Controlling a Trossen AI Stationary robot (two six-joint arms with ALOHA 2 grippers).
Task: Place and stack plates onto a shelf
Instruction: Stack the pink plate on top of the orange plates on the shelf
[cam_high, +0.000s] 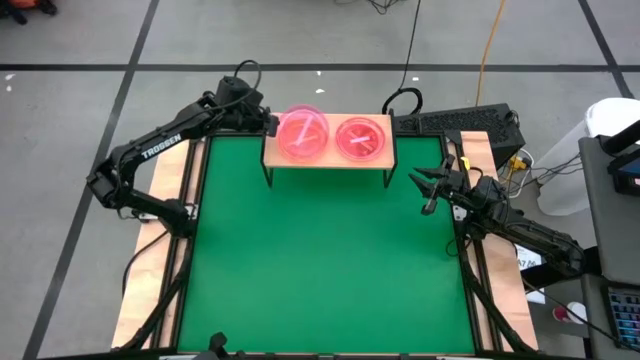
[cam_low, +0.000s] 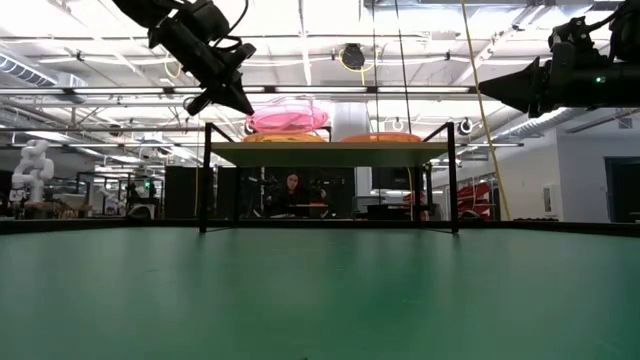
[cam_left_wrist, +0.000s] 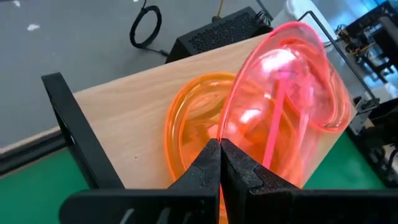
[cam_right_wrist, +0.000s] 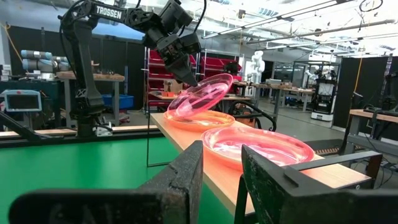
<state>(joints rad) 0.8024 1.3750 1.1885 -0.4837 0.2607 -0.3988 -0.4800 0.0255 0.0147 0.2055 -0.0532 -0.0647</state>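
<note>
On the green table (cam_high: 320, 260), which has pale wooden strips down both sides, the shelf (cam_high: 328, 157) stands against the middle of the far edge, a light-wood board on thin black legs. Both dark arms reach in from the table's sides. The left arm comes over the far left corner, and its gripper (cam_high: 270, 124) sits at the left end of the shelf, fingers closed together on the rim of a pink plate (cam_high: 301, 133). That plate is held tilted, its gripped edge raised and its far edge dipping toward an amber-orange plate (cam_left_wrist: 193, 134) that lies flat on the left half of the board beneath it; the low view shows the pink one lifted above the orange one, and I cannot tell whether the two touch at the lower edge. On the right half of the board lies another plate (cam_high: 360, 138), pink from above with a pale bar across its centre, resting flat; from the low view its edge looks orange, so it may be more than one plate stacked, though I cannot tell how many. The right arm waits by the right edge of the table, its gripper (cam_high: 432, 186) held in the air just off the shelf's right end, fingers apart and holding nothing. Beyond the far edge sit a black box and coiled cables on the grey floor, and in the room behind, a person sits at a desk.
</note>
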